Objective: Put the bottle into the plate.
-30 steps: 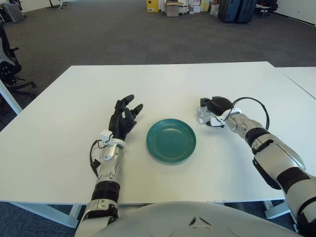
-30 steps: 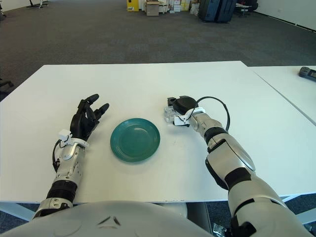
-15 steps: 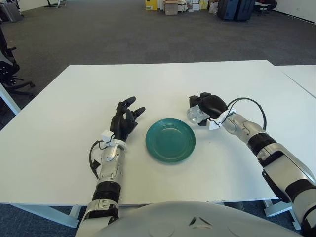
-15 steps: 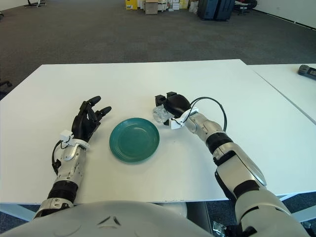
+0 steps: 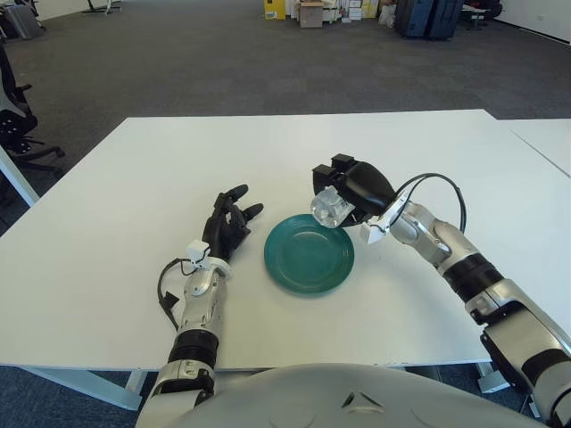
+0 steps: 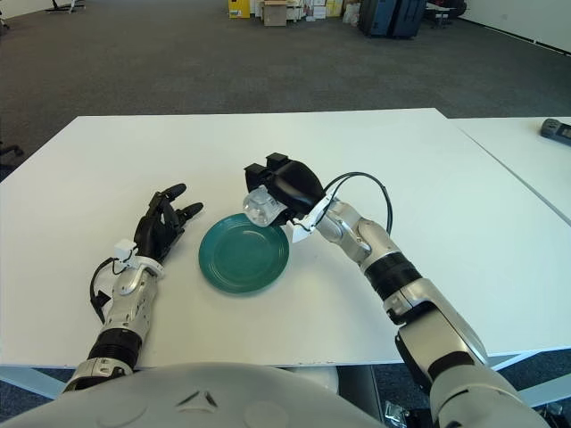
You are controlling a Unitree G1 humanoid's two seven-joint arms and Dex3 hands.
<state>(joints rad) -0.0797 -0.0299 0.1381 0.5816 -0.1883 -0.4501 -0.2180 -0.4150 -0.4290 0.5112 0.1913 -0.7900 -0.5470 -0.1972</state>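
Observation:
A small clear plastic bottle [image 5: 330, 208] is held in the air by my right hand [image 5: 350, 189], whose dark fingers are shut on it. The bottle hangs just above the far right rim of the round teal plate [image 5: 309, 259], which lies on the white table with nothing in it. In the right eye view the bottle [image 6: 262, 207] shows over the plate [image 6: 243, 259] edge as well. My left hand [image 5: 227, 223] shows to the left of the plate, fingers spread and holding nothing.
The white table [image 5: 116, 214] spreads wide around the plate. A second white table [image 5: 544, 138] adjoins on the right, with a dark object [image 6: 557, 130] on it. Beyond lies grey carpet with boxes and cases [image 5: 312, 12] far back.
My right hand has lifted the bottle off the table and carried it left, from right of the plate to above its far right rim. The left hand barely shifted.

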